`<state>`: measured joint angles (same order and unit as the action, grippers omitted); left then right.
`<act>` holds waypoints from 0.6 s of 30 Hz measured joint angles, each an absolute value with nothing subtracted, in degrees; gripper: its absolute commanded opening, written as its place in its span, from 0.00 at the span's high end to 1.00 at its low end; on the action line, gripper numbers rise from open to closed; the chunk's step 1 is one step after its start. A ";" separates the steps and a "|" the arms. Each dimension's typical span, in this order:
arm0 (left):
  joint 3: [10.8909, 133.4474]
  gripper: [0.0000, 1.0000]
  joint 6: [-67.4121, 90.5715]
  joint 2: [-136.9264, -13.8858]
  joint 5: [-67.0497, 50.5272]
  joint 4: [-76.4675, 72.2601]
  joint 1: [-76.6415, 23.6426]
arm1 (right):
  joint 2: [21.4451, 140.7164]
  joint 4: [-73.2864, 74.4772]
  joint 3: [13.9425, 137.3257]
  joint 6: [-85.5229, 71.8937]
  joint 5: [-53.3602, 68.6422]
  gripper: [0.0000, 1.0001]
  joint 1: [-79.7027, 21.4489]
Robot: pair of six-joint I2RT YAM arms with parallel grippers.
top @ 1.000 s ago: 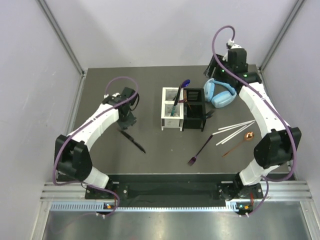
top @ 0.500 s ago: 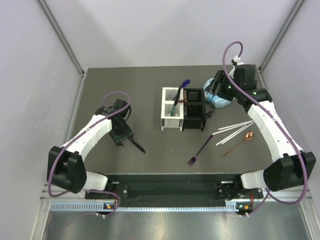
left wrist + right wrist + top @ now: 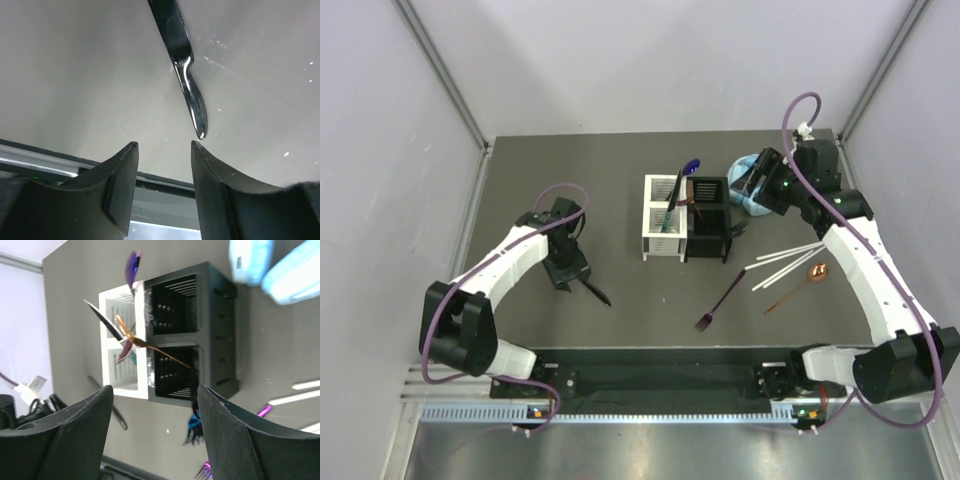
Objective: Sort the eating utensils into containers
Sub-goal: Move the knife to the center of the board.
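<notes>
The left wrist camera shows up close what the top camera barely shows. A shiny knife lies flat, with its end just in front of the left gripper. Its fingers are apart and hold nothing. The right gripper is wide apart and empty too, facing the white box and black box. White sticks lie on the dark table. Grey walls stand around.
</notes>
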<state>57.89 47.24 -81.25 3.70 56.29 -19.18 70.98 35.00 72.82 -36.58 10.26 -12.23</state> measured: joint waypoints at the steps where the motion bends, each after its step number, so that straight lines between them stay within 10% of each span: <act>1: 57.76 0.48 47.79 -81.25 3.36 56.31 -19.18 | 71.61 34.54 72.82 -37.30 10.90 0.30 -12.38; 18: 50.54 0.47 53.95 -81.10 3.95 48.29 -19.18 | 78.00 37.21 81.08 -30.79 17.52 0.29 -14.04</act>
